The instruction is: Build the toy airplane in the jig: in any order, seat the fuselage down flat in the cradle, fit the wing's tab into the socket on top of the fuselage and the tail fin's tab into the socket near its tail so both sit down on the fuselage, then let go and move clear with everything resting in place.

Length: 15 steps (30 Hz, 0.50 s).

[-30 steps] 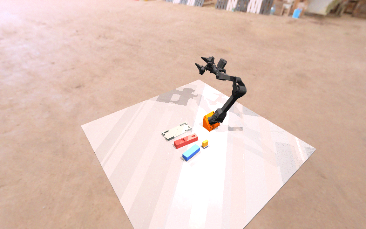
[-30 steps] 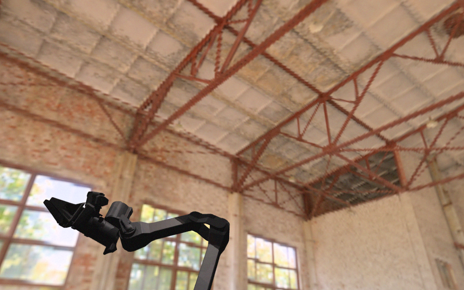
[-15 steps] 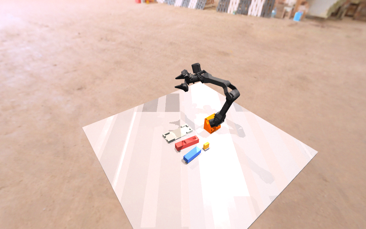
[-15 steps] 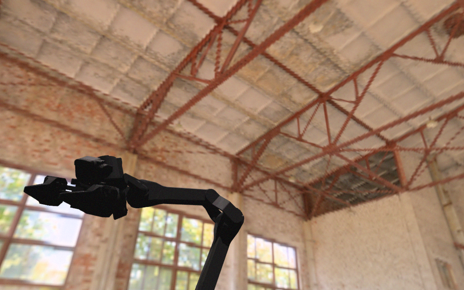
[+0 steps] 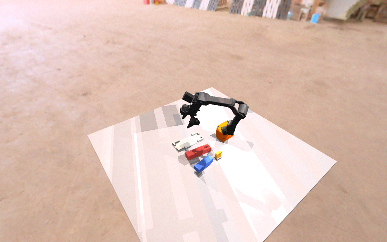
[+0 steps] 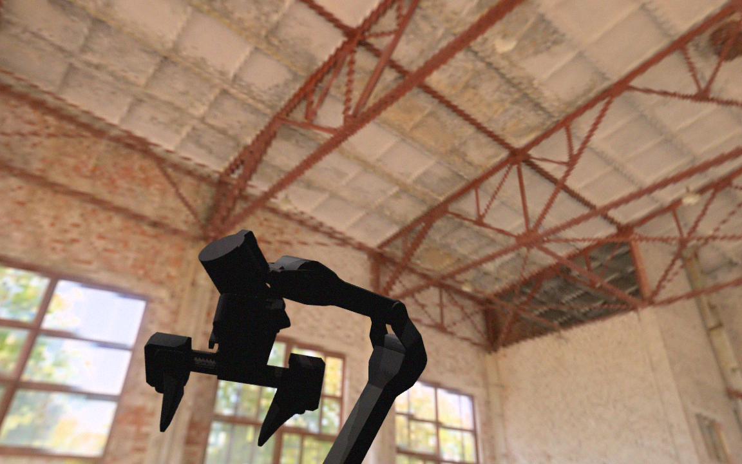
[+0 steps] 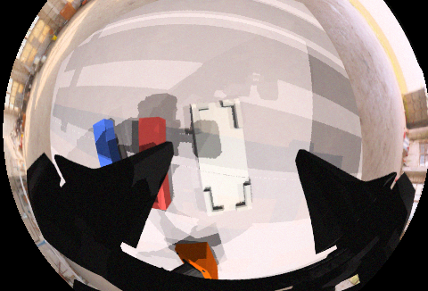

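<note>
The red fuselage (image 5: 197,153) (image 7: 152,130) lies on the table beside the pale cradle (image 5: 193,140) (image 7: 224,170), outside it. The cradle holds no part. The blue wing (image 5: 203,165) (image 7: 103,137) lies on the fuselage's other side. The small yellow tail fin (image 5: 218,154) stands near the ends of the fuselage and wing; I cannot make it out in the wrist view. My gripper (image 5: 185,123) (image 6: 211,438) (image 7: 237,153) is wide open and empty, pointing down high above the table near the cradle. In the wrist view one finger hides part of the fuselage and wing.
The orange arm base (image 5: 222,134) (image 7: 195,251) stands near one end of the cradle and fuselage. The arm (image 5: 219,101) (image 6: 362,297) arches from it out to the gripper. The white table (image 5: 159,192) (image 7: 156,74) carries all the parts.
</note>
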Tool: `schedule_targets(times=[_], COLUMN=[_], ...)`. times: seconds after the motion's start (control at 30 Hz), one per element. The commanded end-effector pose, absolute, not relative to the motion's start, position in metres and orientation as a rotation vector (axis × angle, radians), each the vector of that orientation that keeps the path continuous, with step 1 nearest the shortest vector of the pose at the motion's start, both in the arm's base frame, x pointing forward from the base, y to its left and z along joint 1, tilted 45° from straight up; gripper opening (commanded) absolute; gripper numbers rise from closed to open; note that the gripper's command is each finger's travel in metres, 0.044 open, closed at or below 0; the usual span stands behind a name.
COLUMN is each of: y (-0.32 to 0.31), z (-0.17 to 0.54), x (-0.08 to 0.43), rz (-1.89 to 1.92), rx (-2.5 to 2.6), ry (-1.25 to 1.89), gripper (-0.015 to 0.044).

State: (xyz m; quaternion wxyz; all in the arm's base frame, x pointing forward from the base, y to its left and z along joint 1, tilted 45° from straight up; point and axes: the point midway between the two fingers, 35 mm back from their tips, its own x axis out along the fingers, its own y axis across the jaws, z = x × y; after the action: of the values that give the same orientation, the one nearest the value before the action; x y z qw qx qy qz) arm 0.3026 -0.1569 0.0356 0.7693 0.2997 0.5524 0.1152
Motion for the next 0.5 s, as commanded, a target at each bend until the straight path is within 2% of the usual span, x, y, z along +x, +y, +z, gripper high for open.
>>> schedule_targets(times=[0.0,0.17,0.37,0.47], y=[-0.099,-0.027,-0.017,0.005], z=[0.052,0.076,0.078,0.056], x=[0.303,0.288,0.285,0.283], rz=[0.392,0.568,0.589,0.589], rx=[0.646,0.630,0.626,0.626], ry=[1.347,1.564,1.593,1.592], gripper=[0.0440,0.0440,0.0440,0.0440])
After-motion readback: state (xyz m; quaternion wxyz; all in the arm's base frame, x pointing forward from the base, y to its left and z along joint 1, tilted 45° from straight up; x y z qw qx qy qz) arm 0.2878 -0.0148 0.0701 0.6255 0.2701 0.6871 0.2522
